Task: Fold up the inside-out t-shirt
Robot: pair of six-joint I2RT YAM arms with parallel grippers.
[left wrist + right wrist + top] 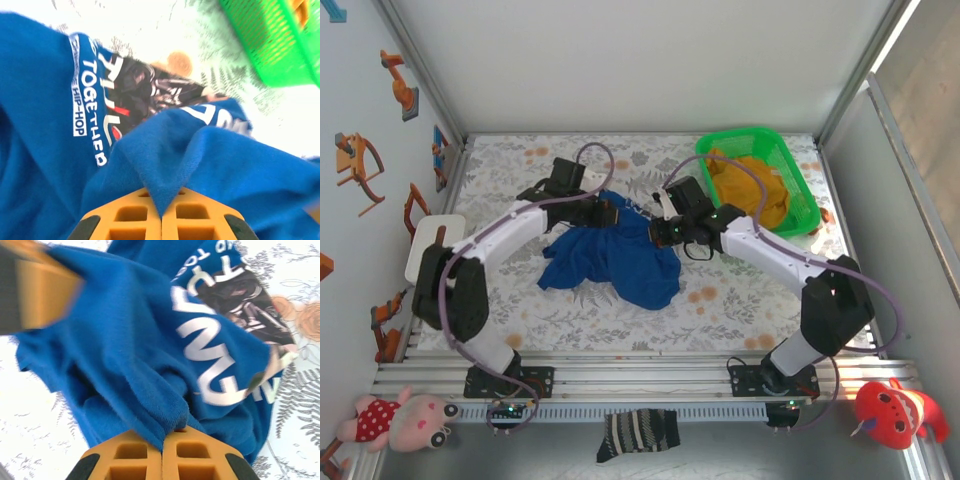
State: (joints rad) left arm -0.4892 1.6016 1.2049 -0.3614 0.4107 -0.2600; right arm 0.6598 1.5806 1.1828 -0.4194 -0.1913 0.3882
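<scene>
The left gripper and the right gripper each pinch a bunched fold of the inside-out t-shirt, jaws closed tight on cloth; it lies crumpled mid-way across the table; they should probably draw apart evenly, lifting gently so neither fold slips.

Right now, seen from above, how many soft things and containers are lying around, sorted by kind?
Garments: 2, the blue t-shirt and the mustard-yellow garment
Baskets: 1, the green basket
Soft toys: 2, the pink doll and the red toy
Socks: 1, the striped sock
Total: 6
</scene>
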